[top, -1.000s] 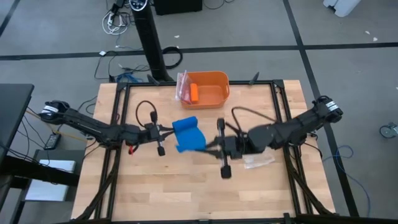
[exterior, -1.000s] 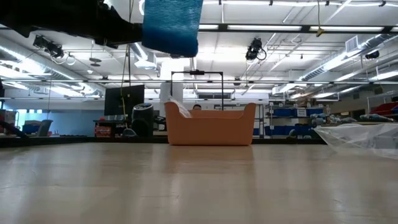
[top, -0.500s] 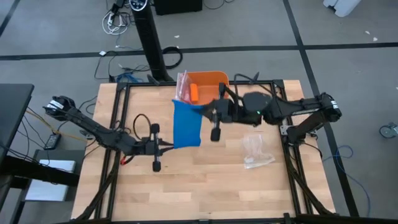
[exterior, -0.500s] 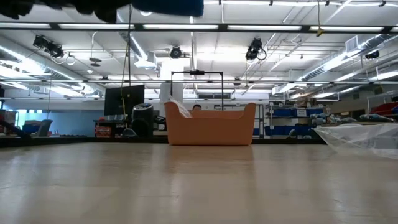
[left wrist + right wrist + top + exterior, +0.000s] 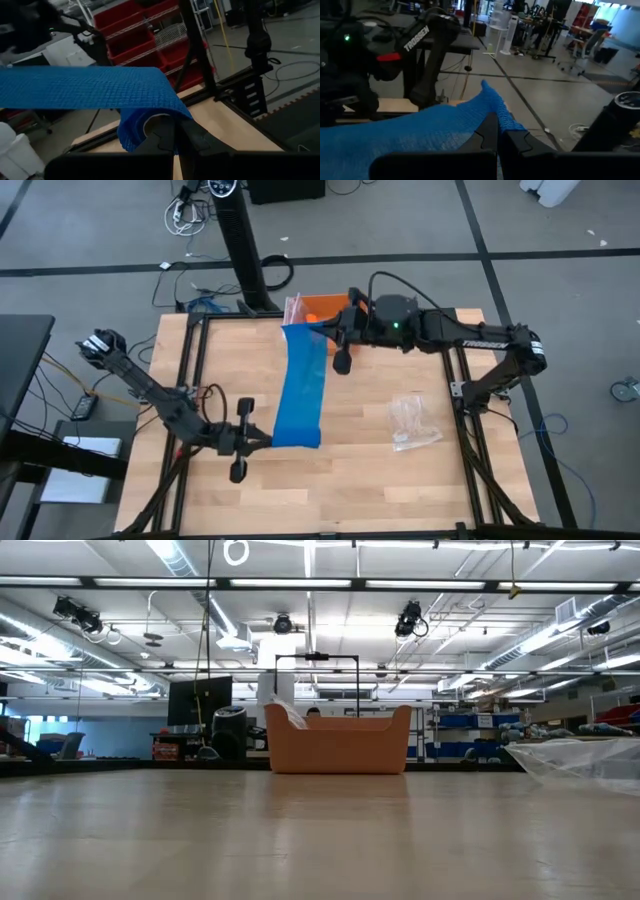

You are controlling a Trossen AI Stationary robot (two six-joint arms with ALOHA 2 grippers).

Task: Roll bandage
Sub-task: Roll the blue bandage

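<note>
While stretched, bandage (image 5: 303, 388) lengthwise front-to-back.

The bandage (image 5: 303, 388), a bright blue strip of open-weave cloth, is drawn out nearly flat above the table. In the high view it runs as one long band from its far end near the far edge of the table to its near end left of centre. The weave shows a fine grid texture in the left wrist view (image 5: 90, 87). There the near end curls under into a loose partial roll.
</note>
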